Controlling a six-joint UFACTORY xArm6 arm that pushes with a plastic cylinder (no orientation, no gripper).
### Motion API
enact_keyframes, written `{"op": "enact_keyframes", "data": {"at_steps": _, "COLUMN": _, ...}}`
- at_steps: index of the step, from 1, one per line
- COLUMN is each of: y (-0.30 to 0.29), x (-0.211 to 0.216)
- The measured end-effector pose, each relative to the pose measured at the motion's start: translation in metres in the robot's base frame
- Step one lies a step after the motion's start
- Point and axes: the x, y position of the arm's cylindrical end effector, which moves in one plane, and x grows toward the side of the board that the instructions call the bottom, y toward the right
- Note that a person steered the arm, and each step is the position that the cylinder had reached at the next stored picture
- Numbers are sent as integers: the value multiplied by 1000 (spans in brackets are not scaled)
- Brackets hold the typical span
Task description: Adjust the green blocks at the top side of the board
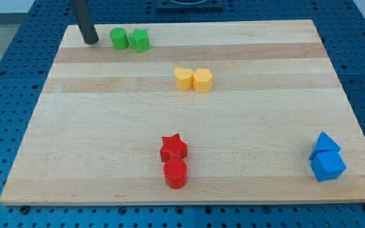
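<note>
A green cylinder (119, 38) and a green star (139, 40) stand side by side, touching, at the view's top left of the wooden board (94, 126). My tip (91, 42) rests on the board just left of the green cylinder, with a small gap between them. The dark rod runs up out of the view's top.
A yellow heart (182, 78) and a yellow hexagon (203, 80) touch near the top middle. A red star (173, 148) and a red cylinder (175, 173) sit at the bottom middle. A blue triangle (324, 144) and a blue cube (327, 166) sit at the bottom right.
</note>
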Motion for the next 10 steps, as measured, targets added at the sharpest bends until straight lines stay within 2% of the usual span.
{"op": "enact_keyframes", "data": {"at_steps": 10, "y": 45, "x": 17}}
